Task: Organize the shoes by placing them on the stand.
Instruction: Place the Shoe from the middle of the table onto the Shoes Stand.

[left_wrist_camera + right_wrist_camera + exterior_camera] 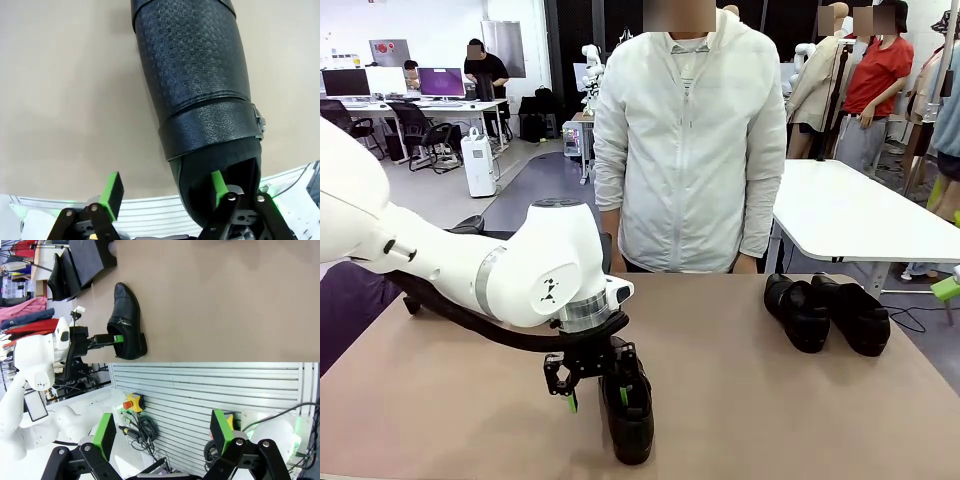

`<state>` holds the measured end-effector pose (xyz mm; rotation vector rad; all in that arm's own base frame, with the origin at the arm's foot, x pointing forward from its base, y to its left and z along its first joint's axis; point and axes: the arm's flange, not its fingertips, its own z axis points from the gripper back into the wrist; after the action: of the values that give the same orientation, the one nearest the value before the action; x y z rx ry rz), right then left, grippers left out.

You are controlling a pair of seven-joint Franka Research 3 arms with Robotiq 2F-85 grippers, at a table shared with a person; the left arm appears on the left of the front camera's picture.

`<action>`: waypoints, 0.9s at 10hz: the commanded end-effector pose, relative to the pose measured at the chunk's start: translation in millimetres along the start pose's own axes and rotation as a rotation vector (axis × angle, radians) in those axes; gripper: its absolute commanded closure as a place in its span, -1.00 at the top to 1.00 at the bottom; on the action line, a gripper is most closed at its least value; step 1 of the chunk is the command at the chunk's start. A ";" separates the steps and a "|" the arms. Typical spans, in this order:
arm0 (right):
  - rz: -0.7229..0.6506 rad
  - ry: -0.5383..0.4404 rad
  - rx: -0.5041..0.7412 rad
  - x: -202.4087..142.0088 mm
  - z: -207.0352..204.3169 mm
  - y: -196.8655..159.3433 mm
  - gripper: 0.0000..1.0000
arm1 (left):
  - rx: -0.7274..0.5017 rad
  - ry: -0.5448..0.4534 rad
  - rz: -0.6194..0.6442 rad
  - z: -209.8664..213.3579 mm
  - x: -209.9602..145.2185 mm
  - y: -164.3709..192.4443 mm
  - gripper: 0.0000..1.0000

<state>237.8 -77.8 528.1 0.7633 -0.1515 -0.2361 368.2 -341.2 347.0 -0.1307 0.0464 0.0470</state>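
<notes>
Your target shoe (628,425) lies at the near edge of the table (770,420), about mid-width. The left gripper (597,400) straddles its left side wall, one finger inside the opening, the other outside and clear of the leather — spread, not clamped. Two more shoes (800,315) sit together at the far right. The right gripper (162,432) hangs with its fingers wide apart — nothing between them.

A tan tabletop (770,400) fills the lower frame; a white table (860,215) stands at right; upper left, desks (380,103) with lit monitors (441,82) and black chairs (415,125) line a white wall (430,22); grey floor (535,182) lies between.
</notes>
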 end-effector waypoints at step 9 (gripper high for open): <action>0.025 0.000 0.005 0.2 2.6 -1.3 1.00 | -0.009 0.012 0.007 -1.0 5.8 -4.5 -1.00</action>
<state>237.8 -77.8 528.1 0.7633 -0.1517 -0.2358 371.5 -345.1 344.9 -0.1361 0.0555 0.0529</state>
